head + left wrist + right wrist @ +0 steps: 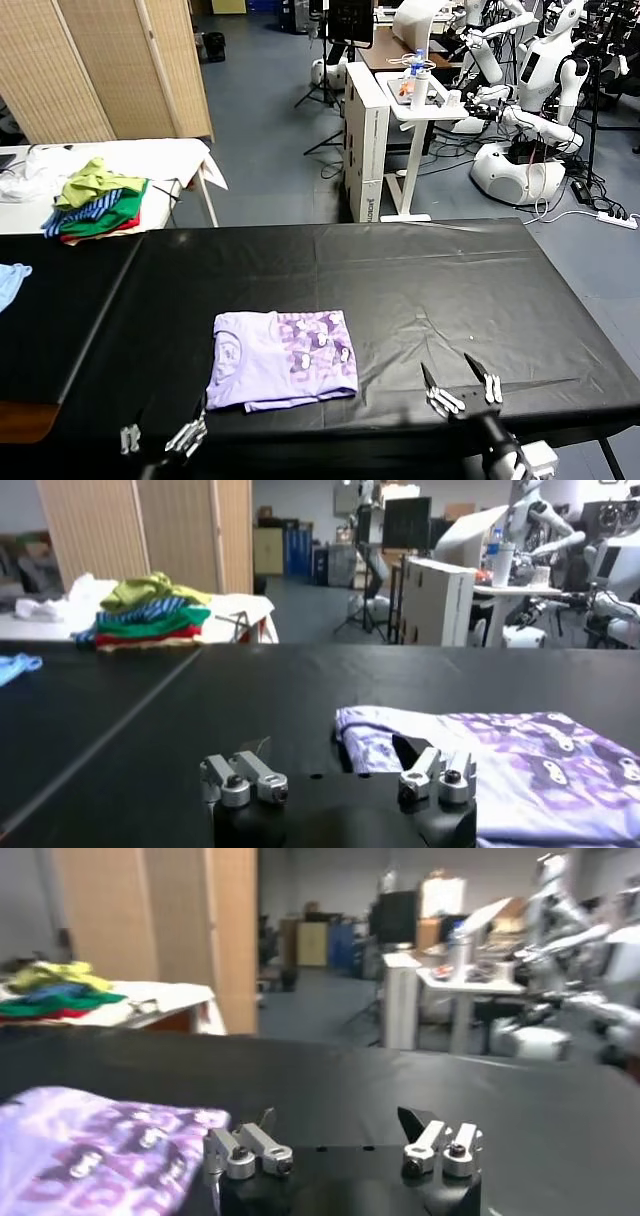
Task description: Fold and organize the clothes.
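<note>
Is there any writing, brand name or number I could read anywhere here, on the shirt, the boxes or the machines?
White cabinet past the black table: dark lettering runs up its side panel, too small to read.
Lavender T-shirt: a purple-and-white print, only shapes, no letters that can be made out.
Left gripper and right gripper, both open at the near edge: no markings visible.
Nothing else carries legible text.

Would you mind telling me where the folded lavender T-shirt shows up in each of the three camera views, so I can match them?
Head view: the lavender T-shirt lies folded on the black table, near its front edge, between the two grippers.
Left wrist view: it lies just beyond the open left gripper.
Right wrist view: it lies beside the open right gripper, at the picture's edge.
Shared landmark: the green, striped and red garment heap on the white table behind.
</note>
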You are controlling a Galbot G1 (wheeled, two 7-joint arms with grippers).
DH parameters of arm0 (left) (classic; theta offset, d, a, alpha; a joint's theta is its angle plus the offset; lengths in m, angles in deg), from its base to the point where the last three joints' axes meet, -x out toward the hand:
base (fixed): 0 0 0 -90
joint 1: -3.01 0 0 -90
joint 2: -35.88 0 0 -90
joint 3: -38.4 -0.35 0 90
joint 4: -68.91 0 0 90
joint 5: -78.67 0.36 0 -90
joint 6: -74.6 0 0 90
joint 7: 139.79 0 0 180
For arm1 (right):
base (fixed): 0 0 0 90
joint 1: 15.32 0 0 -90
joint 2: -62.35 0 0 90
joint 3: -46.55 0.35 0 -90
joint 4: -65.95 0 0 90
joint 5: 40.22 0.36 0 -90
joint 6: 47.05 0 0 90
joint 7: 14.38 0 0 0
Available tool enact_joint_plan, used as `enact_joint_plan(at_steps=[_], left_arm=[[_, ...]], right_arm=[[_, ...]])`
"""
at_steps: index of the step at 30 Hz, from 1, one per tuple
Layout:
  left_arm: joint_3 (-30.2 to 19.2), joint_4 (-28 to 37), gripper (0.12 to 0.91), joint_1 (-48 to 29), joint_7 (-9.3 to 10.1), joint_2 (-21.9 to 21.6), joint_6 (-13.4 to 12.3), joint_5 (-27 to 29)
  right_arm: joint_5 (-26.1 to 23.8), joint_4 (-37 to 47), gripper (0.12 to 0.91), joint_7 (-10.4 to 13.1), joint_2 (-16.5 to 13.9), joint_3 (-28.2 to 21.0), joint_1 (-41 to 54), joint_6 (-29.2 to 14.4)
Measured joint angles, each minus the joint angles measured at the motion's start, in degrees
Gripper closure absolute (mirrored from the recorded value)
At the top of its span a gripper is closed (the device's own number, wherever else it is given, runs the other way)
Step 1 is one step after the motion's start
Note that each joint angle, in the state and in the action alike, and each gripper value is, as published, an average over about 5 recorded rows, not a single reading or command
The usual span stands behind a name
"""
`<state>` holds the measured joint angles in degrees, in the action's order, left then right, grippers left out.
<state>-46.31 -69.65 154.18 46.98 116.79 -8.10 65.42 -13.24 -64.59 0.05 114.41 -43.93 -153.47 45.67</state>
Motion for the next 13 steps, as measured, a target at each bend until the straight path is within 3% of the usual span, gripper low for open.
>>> enact_joint_plan(at_steps=[13], left_arm=[[-0.33,-0.43,0.123,1.33,-0.04,-0.67,0.50,-0.05]], right_arm=[[1.05,-0.96,0.118,0.55,-0.19,2.27,-4.66,1.33]])
